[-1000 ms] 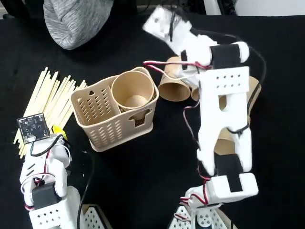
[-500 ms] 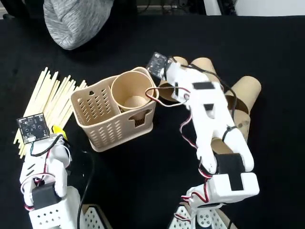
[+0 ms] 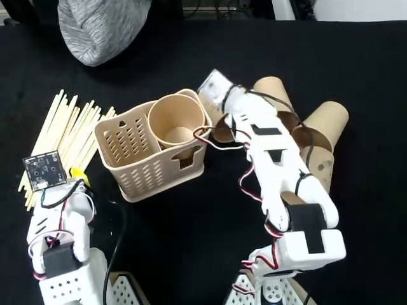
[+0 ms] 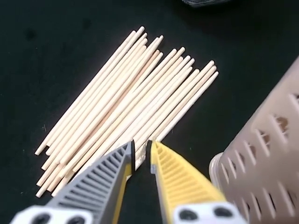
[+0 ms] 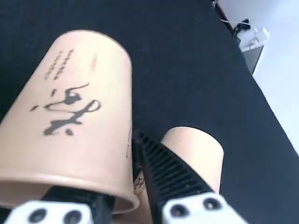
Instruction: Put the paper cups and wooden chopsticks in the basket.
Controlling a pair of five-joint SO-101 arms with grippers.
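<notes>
A beige basket (image 3: 130,159) stands mid-table with one paper cup (image 3: 178,121) upright in its right compartment. More paper cups (image 3: 327,121) lie on their sides right of the basket. My right gripper (image 3: 221,126) is down among them, almost shut. One black finger (image 5: 161,170) runs along the outside of a printed cup (image 5: 70,116); the cup hides the other finger. A second cup (image 5: 196,144) lies just behind. Wooden chopsticks (image 3: 63,133) lie in a pile at the left. My left gripper (image 4: 141,148) hovers shut over the chopsticks (image 4: 131,98), holding nothing.
A grey cloth bundle (image 3: 102,28) sits at the table's far left edge. The basket's slotted wall (image 4: 266,154) is close beside the left gripper. Black tabletop (image 3: 191,229) lies bare in front of the basket, between the two arm bases.
My right arm has come down from high over the table's far side and now rests among the lying cups beside the basket. The left arm has kept still.
</notes>
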